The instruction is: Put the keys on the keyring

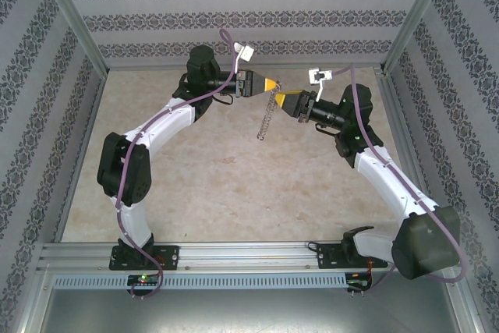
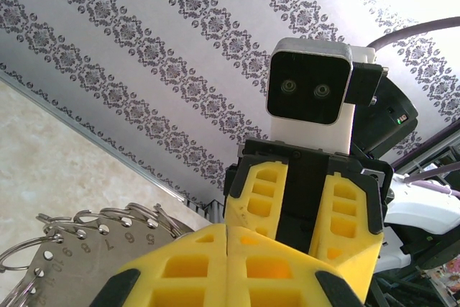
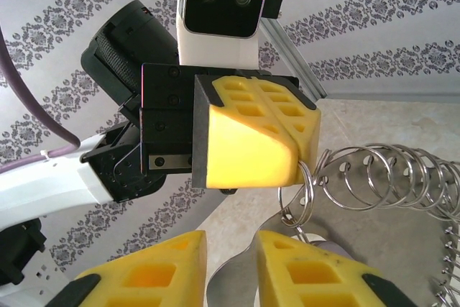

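Clamped keyring (image 1: pixel 267 118) in left gripper (image 1: pixel 270 83), upper centre; straddled a silvery piece (image 3: pixel 233 278) with right gripper (image 1: pixel 282 101), jaws half-parted, grip unclear; saw nothing threaded yet.

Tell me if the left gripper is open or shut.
Shut: fingers of the left gripper meet without a gap, pinching a loop of the keyring.
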